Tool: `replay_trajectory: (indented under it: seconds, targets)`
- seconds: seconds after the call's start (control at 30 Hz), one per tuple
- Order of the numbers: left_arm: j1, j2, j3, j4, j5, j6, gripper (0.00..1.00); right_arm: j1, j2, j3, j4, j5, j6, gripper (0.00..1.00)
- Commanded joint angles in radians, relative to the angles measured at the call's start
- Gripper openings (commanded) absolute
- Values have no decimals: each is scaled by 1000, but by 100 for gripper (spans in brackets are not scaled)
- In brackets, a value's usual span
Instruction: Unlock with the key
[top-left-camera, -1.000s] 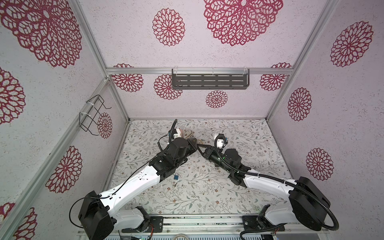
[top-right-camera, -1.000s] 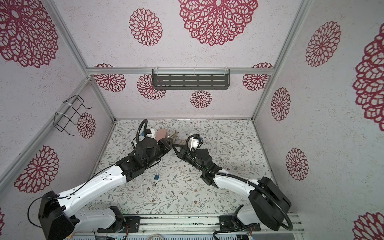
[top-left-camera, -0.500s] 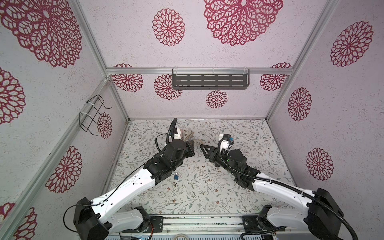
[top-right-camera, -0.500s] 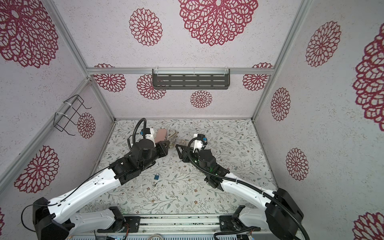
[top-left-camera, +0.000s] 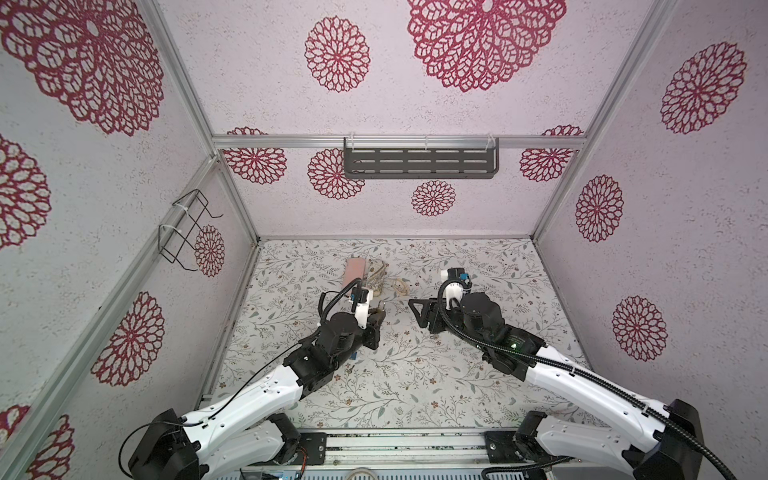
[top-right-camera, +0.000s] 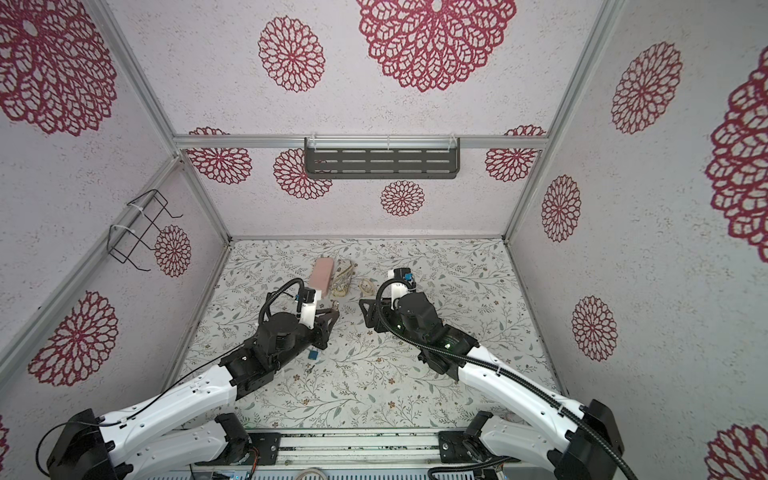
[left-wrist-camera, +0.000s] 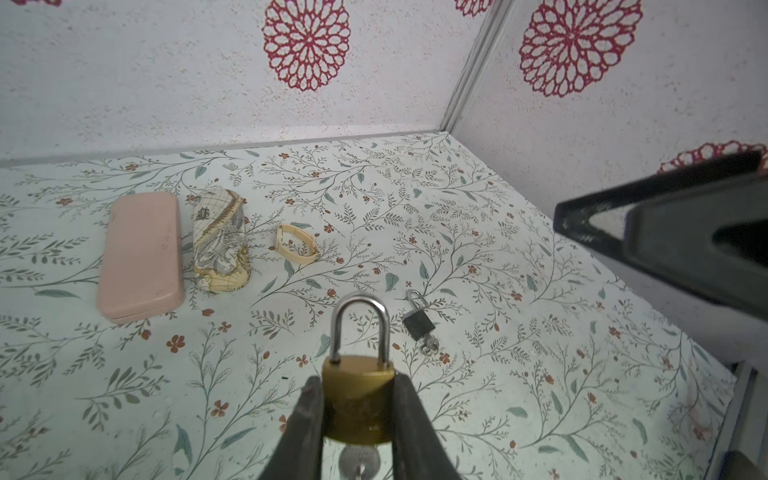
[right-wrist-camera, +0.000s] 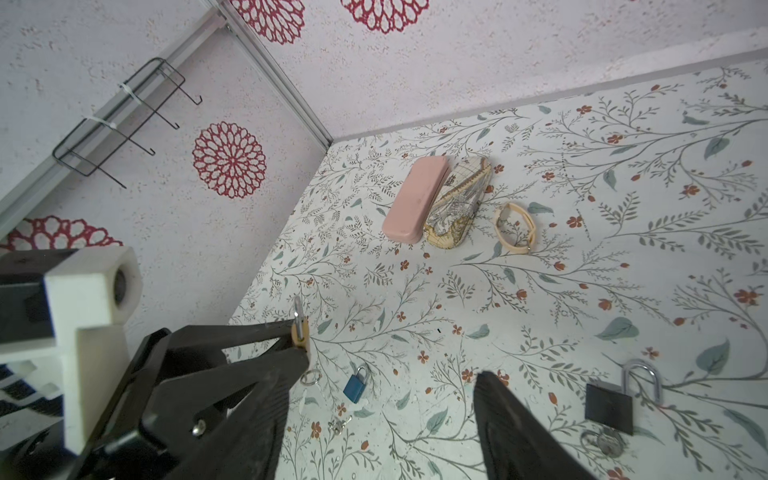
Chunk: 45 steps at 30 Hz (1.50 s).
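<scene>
Now the left claw (left-wrist-camera: 356, 379) is pinching the lock (left-wrist-camera: 358, 409) by its narrow sides. The shackle (left-wrist-camera: 360, 307) is pointing away from the wrist, and both its legs are looking seated in the body, so I am reading the lock as not yet sprung. The key (left-wrist-camera: 359, 462) is sitting in the base of the lock, back between the fingers, with its ring (right-wrist-camera: 309, 378) dangling below. The claw is holding the lock clear of the table (top-left-camera: 415, 374).

The right claw (right-wrist-camera: 384, 376) is standing with its jaws spread wide and nothing between them. In both top views it is waiting at 3 o'clock from the left claw, near it but not touching.

Farther out, a blue lock (top-right-camera: 313, 354) is lying at 7 o'clock from the left claw, partly under the arm. A black lock (left-wrist-camera: 417, 324) is resting on the table beyond the held one. A case (top-left-camera: 355, 270), a pouch (left-wrist-camera: 220, 241) and a band (left-wrist-camera: 297, 248) are lying between 11 and 1 o'clock, toward the back wall.

By my judgement, the turning step is now coming up: the key is in, but nothing is gripping it. The next move is calling for the right claw to come in at the base of the lock, close on the key's head and twist. Meanwhile the left claw should be holding firm against that torque. Room is looking tight, since the head is sitting between the left fingers.
</scene>
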Motion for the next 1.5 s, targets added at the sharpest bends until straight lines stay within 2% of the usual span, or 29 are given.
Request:
replay_trajectory:
  seconds: [0.0,0.23,0.47,0.8,1.07,1.47]
  targets:
    - [-2,5,-28,175,53,158,0,-2,0,93,-173,4,-95,75]
    - [-10,86,-52,292,80,191,0,-2,82,259,-355,9,-168,79]
    - [-21,129,-69,350,83,199,0,-2,208,400,-498,48,-183,80]
    - [-28,161,-75,378,78,196,0,-2,326,518,-585,85,-200,83]
    - [-32,174,-72,389,77,197,0,-2,404,575,-585,32,-223,83]
    - [-37,164,-86,394,87,219,0,-3,515,669,-695,108,-229,83]
